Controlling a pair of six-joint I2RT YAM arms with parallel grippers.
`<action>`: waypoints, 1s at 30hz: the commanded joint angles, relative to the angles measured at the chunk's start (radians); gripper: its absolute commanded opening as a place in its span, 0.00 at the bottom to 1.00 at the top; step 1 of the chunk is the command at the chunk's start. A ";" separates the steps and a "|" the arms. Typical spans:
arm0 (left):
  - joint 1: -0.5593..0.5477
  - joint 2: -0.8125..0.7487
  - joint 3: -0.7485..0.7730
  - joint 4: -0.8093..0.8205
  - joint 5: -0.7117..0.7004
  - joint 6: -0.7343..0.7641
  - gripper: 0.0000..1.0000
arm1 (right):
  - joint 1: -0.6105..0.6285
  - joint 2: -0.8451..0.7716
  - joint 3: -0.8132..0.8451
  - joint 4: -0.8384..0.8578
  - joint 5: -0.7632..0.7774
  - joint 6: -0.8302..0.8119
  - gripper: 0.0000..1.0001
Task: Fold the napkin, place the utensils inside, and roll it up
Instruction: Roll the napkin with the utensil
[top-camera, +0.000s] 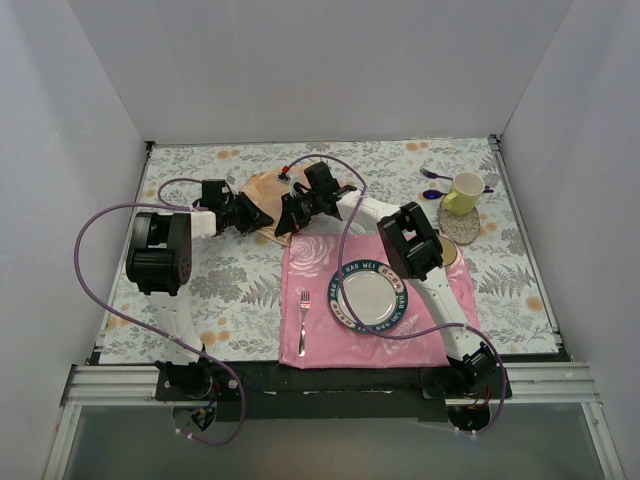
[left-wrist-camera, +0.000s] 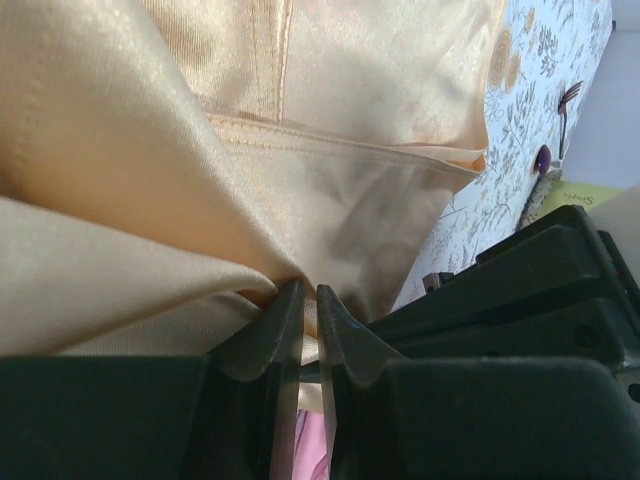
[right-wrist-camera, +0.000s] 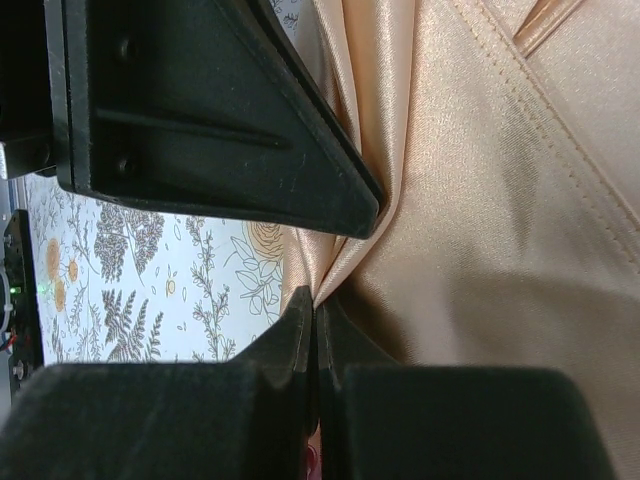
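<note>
The peach-gold napkin (top-camera: 262, 186) lies bunched on the flowered tablecloth just behind the pink mat. It fills the left wrist view (left-wrist-camera: 200, 130) and the right wrist view (right-wrist-camera: 500, 200) with shiny folds and a stitched hem. My left gripper (top-camera: 262, 221) (left-wrist-camera: 308, 292) is shut on a gathered fold of it, with a sliver of cloth showing between the tips. Close beside it, my right gripper (top-camera: 284, 224) (right-wrist-camera: 318, 305) is shut tight on a pleat at the napkin's edge. Of the utensils, a slim dark four-tined fork (left-wrist-camera: 570, 95) and a purple spoon show, far off to the right.
A pink rose-printed mat (top-camera: 320, 265) carries a silver fork (top-camera: 303, 320) and a blue-rimmed plate (top-camera: 343, 300). At the back right stand a yellow cup (top-camera: 463, 192), a round coaster (top-camera: 470, 230) and a purple spoon (top-camera: 432, 193) (left-wrist-camera: 542, 158). White walls enclose the table.
</note>
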 joint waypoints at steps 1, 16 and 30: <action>0.007 0.017 0.019 -0.030 -0.110 0.027 0.11 | -0.015 0.034 0.001 -0.080 0.062 -0.038 0.01; 0.022 0.071 0.017 -0.090 -0.127 0.068 0.07 | 0.037 -0.102 0.202 -0.388 0.353 -0.285 0.53; 0.028 0.089 0.034 -0.090 -0.104 0.076 0.06 | 0.229 -0.196 0.127 -0.349 0.702 -0.597 0.77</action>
